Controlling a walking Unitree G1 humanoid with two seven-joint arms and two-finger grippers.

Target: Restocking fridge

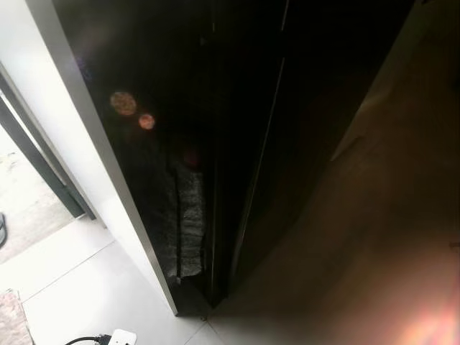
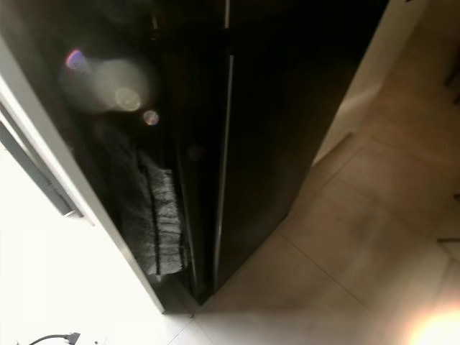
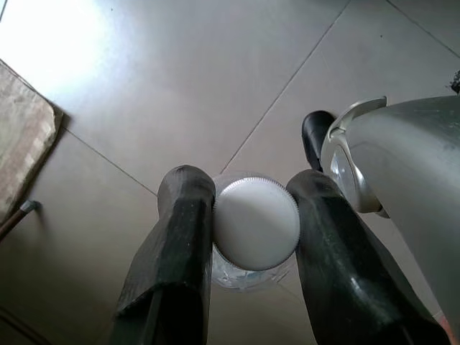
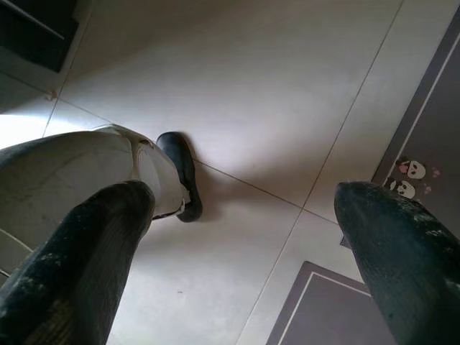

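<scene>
A tall black fridge point(image 1: 237, 144) stands right in front of me, its glossy doors shut, with a thin vertical seam point(image 2: 223, 165) between them. In the left wrist view my left gripper point(image 3: 248, 187) hangs over the floor, shut on a clear bottle with a white ribbed cap point(image 3: 256, 223); the two black fingers point(image 3: 183, 237) press its neck from either side. My right gripper point(image 4: 244, 198) is open above the tiles, with nothing between its fingers.
A white wall edge point(image 1: 79, 144) borders the fridge on its left. Pale tiled floor point(image 2: 359, 237) spreads to the right. A cable and white plug point(image 1: 118, 336) lie near a rug point(image 1: 11, 316). A grey panda mat point(image 4: 424, 144) lies near my foot point(image 4: 180, 176).
</scene>
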